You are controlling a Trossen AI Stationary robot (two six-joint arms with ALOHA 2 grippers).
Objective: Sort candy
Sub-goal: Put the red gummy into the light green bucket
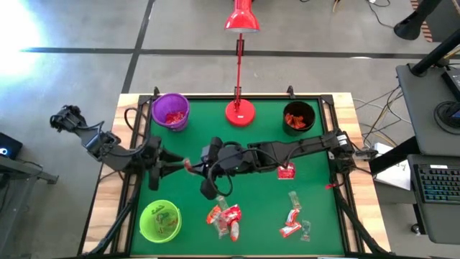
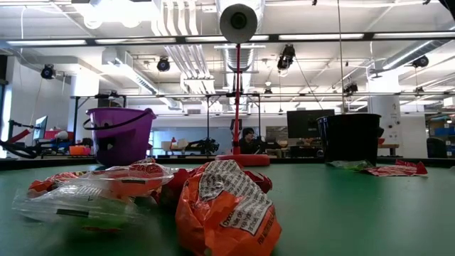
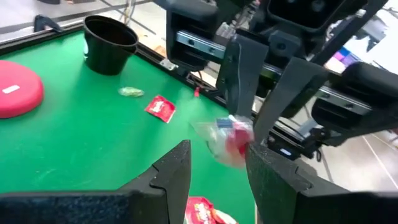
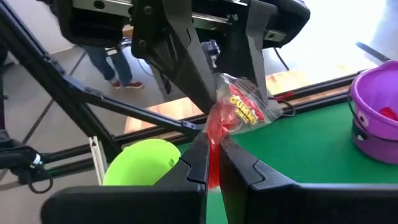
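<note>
A small clear candy packet [image 1: 188, 165] with red print hangs in the air over the table's left middle, between my two grippers, which face each other. My right gripper [image 4: 213, 140] reaches in from the table's right and is shut on it. My left gripper [image 3: 217, 152] comes from the table's left and is open, one finger on each side of the packet [image 3: 229, 138]. More candy lies loose near the front edge, in one heap [image 1: 223, 216] and another [image 1: 291, 223]. One red piece [image 1: 286, 170] lies at the right middle. My right gripper pinches the packet's red end [image 4: 214, 121] between its two fingertips, coming about level from the table's right. The rest of the packet [image 4: 245, 102] sticks out past the fingertips toward the left gripper, lifted clear of the table. Whether my left gripper's fingers [image 3: 264, 168] touch the packet, I cannot tell.
A purple cup [image 1: 170, 111] with red candy stands at the far left. A black cup [image 1: 299, 116] with orange candy stands at the far right, and a green cup [image 1: 160, 219] at the near left. The red lamp base [image 1: 240, 111] sits at the far middle.
</note>
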